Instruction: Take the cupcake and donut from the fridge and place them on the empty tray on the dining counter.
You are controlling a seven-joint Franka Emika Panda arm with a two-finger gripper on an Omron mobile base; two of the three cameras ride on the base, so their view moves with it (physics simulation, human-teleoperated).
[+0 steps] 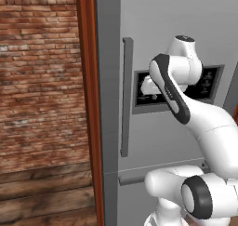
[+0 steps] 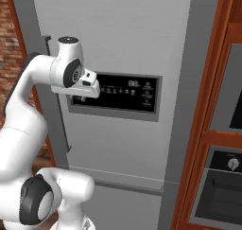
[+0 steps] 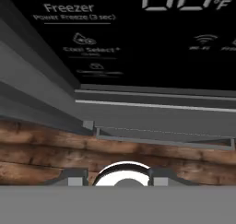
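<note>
My hand (image 2: 81,99) right up against fridge (image 1: 139,34) dispenser panel (image 2: 127,92), doors shut. Long handle (image 1: 126,97) just left of panel. Can't tell finger spread.

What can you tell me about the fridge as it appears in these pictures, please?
The fridge is tall, grey and steel-looking, set between a brick wall and red-brown wood framing. Its doors look shut; no inner shelf shows. A long vertical handle runs down the left edge of the upper door, a horizontal one sits on the lower drawer. A black dispenser panel with pale icons reads "Freezer" in the hand view. The gripper hangs close before that panel; contact cannot be judged.
</note>
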